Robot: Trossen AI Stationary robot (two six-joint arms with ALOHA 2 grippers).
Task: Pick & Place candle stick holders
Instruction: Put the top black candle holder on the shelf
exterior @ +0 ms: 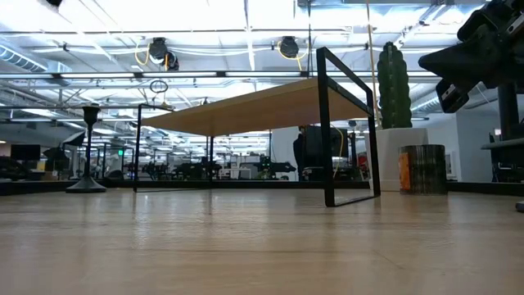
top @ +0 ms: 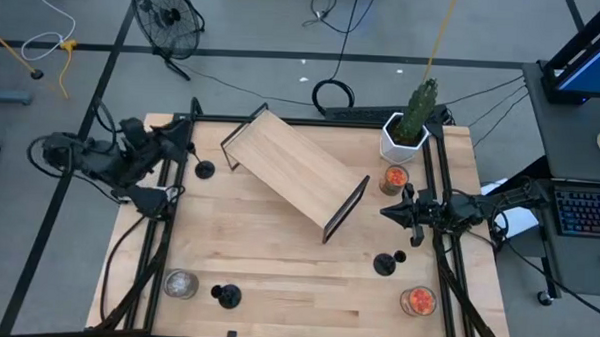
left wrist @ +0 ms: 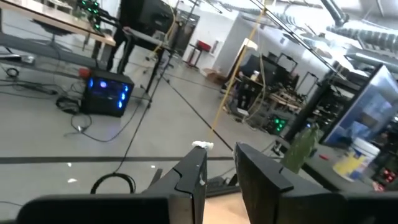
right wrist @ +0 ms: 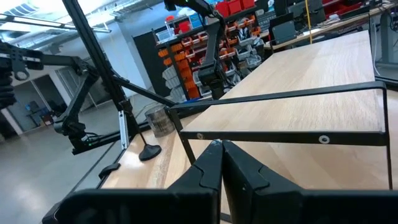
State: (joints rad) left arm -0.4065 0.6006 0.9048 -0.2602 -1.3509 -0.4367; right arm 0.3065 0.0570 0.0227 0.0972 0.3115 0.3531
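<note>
Three black candle stick holders stand upright on their disc bases on the wooden table: one at the far left (top: 202,169), also in the low view (exterior: 88,147), one near the front left (top: 226,295), one at the right (top: 387,263). My left gripper (top: 181,136) is raised at the table's far-left corner, pointing level. It is open, with nothing between its fingers (left wrist: 217,180). My right gripper (top: 394,212) waits at the right edge, shut and holding nothing (right wrist: 221,158).
A wooden shelf on black metal legs (top: 295,173) stands askew at mid-table. A cactus in a white pot (top: 411,127) and a jar (top: 395,179) are at the far right. More jars stand at the near left (top: 181,283) and near right (top: 417,301).
</note>
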